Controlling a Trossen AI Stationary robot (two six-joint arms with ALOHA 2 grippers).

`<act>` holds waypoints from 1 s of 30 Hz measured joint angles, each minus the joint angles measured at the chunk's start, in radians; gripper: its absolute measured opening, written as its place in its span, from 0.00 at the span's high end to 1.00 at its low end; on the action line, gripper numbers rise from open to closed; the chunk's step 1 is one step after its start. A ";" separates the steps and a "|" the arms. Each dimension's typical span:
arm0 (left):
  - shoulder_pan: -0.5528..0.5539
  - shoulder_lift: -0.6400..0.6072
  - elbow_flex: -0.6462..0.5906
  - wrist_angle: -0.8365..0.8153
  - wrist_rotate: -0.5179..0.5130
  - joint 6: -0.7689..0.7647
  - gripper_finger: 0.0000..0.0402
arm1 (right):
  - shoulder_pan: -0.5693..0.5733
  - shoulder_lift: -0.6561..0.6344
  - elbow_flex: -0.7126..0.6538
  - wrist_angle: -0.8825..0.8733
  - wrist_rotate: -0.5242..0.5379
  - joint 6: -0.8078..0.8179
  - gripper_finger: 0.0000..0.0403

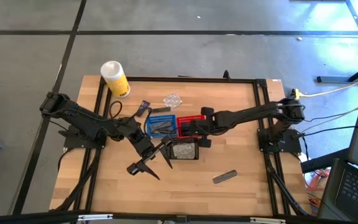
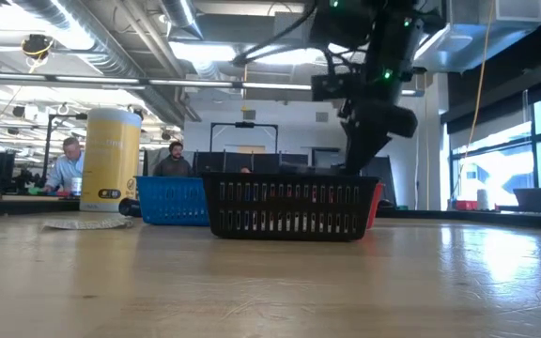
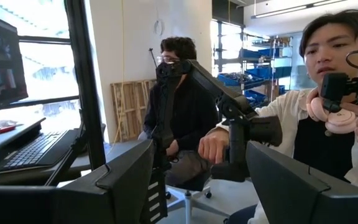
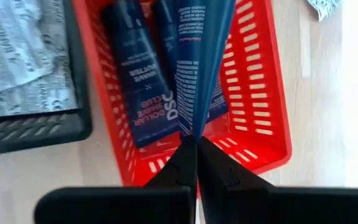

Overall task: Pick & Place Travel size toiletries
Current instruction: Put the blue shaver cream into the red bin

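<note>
The dark navy tube (image 4: 199, 68) hangs over the red basket (image 4: 263, 134), pinched by its flat crimped end between the pressed-together fingers of the right tool (image 4: 194, 149). It looks light, soft-walled and slick, so that stiff crimp is the surest hold; its body would likely squash or slip. Two more navy tubes (image 4: 135, 81) already lie in the basket, leaving a narrow gap beside them. The black basket (image 1: 184, 151) and blue basket (image 1: 160, 126) crowd its walls. The left tool (image 1: 146, 163) rests spread, raised above the open worktop (image 1: 229, 193), near the black basket.
</note>
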 joint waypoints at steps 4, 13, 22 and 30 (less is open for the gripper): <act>0.000 0.000 0.000 0.000 0.000 0.000 0.37 | -0.009 0.026 0.000 0.000 -0.004 0.000 1.00; 0.000 0.000 0.000 -0.001 0.000 0.000 0.37 | -0.033 0.032 0.000 0.003 -0.037 0.004 1.00; 0.000 0.000 0.000 -0.001 0.000 0.000 0.37 | -0.055 0.032 0.000 0.002 -0.096 0.002 0.99; 0.000 0.000 0.000 -0.002 0.000 0.000 0.37 | -0.055 0.032 0.000 0.006 -0.105 0.003 0.87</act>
